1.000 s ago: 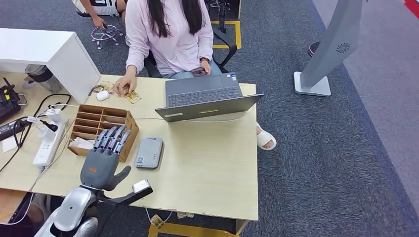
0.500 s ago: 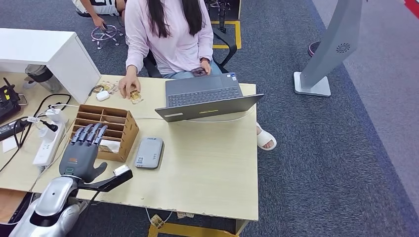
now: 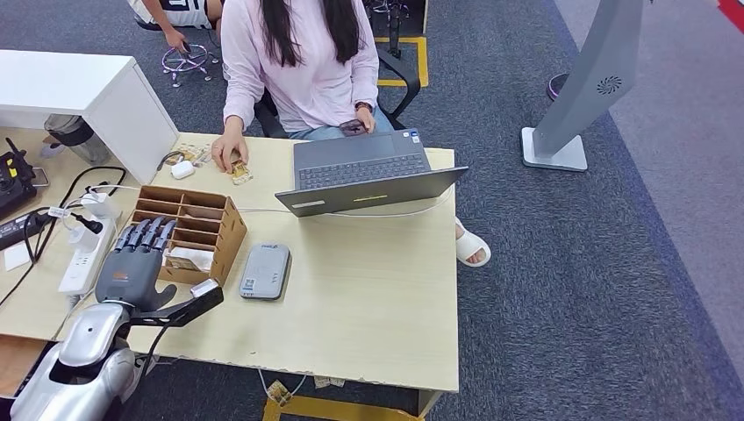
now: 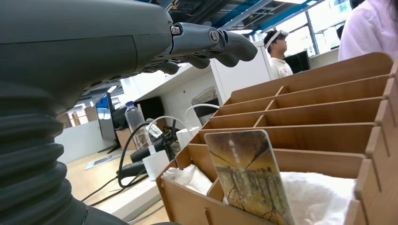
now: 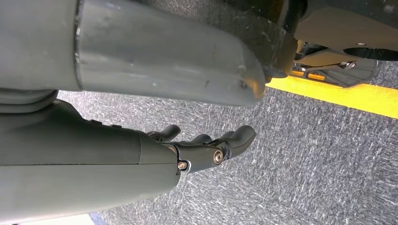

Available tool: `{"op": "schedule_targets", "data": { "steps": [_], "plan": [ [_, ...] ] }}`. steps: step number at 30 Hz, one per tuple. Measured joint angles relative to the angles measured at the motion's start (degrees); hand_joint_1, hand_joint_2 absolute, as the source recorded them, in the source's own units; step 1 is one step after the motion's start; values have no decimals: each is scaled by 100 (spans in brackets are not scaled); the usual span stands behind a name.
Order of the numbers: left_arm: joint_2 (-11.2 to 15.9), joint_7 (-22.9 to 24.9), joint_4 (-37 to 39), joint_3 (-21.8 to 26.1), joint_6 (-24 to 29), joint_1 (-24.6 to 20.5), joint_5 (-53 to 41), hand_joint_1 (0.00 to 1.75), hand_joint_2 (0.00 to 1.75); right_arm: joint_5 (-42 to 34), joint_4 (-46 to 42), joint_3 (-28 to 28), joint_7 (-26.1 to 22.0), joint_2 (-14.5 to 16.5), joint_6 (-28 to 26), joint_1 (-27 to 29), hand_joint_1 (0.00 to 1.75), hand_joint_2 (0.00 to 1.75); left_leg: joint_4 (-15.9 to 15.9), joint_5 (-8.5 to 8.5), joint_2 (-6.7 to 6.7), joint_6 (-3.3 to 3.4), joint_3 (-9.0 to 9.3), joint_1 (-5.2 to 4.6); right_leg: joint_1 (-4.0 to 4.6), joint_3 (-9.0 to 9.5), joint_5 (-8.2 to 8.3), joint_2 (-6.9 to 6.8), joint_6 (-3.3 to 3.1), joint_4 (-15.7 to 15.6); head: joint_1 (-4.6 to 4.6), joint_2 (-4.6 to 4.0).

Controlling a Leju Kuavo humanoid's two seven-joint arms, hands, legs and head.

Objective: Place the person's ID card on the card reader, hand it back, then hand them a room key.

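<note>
Desk [image 3: 377, 298] — light wood. Laptop [image 3: 364, 171] at its far edge, before the seated person [image 3: 303, 61]. Wooden organizer [image 3: 206, 219] near the left edge; room key [image 4: 248, 176] stands upright in its nearest compartment. Left hand [image 3: 132, 267] — fingers apart, holding nothing, over the organizer. Right hand [image 5: 206, 147] released, above carpet. Card reader [image 3: 265, 271] just beside the organizer.

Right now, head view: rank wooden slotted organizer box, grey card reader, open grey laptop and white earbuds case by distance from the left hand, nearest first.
1. Wooden slotted organizer box: directly under the left hand, fingers over its near compartments.
2. Grey card reader: to the hand's right on the table.
3. White earbuds case: beyond the box, by the person's hand.
4. Open grey laptop: far right side.
</note>
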Motion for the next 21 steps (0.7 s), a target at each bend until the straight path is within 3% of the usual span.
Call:
{"op": "schedule_targets", "data": {
  "steps": [21],
  "plan": [
    [-8,-39,246,71,139,-32,15,0,175,34,0,0,-24,0,19,-5,0,0,0,0,0,0,0,0,0,-1,0,0,0,0,0,0]
  ]
}}
